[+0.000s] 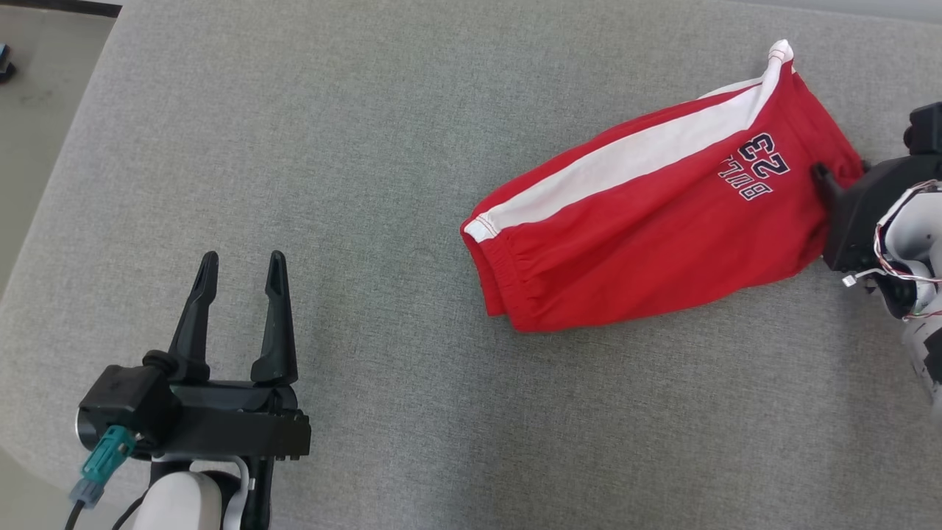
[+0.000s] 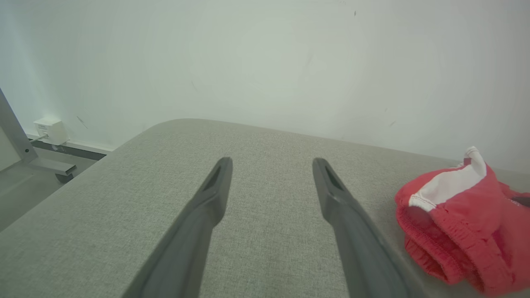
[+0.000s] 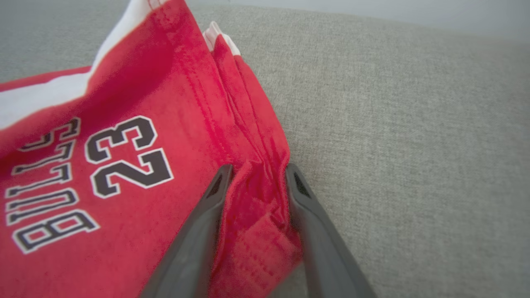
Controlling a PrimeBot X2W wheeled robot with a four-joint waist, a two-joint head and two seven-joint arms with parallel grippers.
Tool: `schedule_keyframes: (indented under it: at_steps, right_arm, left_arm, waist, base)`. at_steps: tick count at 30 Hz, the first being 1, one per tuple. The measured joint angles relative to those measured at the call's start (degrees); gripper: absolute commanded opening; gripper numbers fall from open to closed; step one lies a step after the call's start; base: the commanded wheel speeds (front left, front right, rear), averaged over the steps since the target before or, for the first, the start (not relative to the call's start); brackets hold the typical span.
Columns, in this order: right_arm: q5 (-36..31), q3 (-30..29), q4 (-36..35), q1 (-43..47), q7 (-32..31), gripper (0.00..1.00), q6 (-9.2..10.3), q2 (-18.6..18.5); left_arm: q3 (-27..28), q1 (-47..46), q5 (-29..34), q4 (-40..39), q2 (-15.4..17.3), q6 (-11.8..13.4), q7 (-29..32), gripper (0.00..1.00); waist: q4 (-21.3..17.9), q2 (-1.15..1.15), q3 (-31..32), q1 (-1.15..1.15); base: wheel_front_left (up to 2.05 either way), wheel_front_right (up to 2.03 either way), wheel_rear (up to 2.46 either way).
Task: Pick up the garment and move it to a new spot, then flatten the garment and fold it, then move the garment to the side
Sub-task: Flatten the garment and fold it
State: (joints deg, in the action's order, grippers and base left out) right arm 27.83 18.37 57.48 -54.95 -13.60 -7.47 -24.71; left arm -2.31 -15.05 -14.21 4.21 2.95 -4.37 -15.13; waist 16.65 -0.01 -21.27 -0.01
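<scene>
Item: 1 red garment [image 1: 647, 243], printed 23, lying on the right side of the grey counter [image 1: 331, 147]. I had the right gripper [image 3: 256, 174] with its fingers closing on the garment's hem corner. The left gripper [image 1: 239, 269] hovered well apart, fingers spread, holding nothing.

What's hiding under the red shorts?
The shorts lie on the grey table, and its cloth top shows all around them. Anything right beneath them is covered, so I cannot tell. The right gripper is closing on one edge.
</scene>
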Motion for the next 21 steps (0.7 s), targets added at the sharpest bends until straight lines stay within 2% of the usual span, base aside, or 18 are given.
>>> schedule_keyframes:
  at_steps: [5,12,21]
  right_arm:
    - [2.6,0.5,0.3,0.3,1.5,0.0,-0.01,1.0]
    - [9.8,1.0,-2.4,5.4,4.1,0.0,-0.01,1.9]
    - [20.4,0.5,-11.3,17.8,5.9,0.0,-0.01,-1.7]
  left_arm:
    - [0.2,0.1,0.1,0.7,0.0,0.4,0.0,1.0]
    - [2.4,2.6,1.9,1.7,0.0,-0.2,0.0,1.0]
    - [4.7,6.0,4.0,1.8,-0.1,-0.8,0.0,1.0]
  waist:
    - [-0.6,0.01,0.8,0.01]
    - [-2.6,0.0,3.7,0.01]
    - [-7.0,0.0,7.7,0.0]
  base:
    - [0.0,0.0,0.0]
    - [0.0,0.0,0.0]
    - [0.0,0.0,0.0]
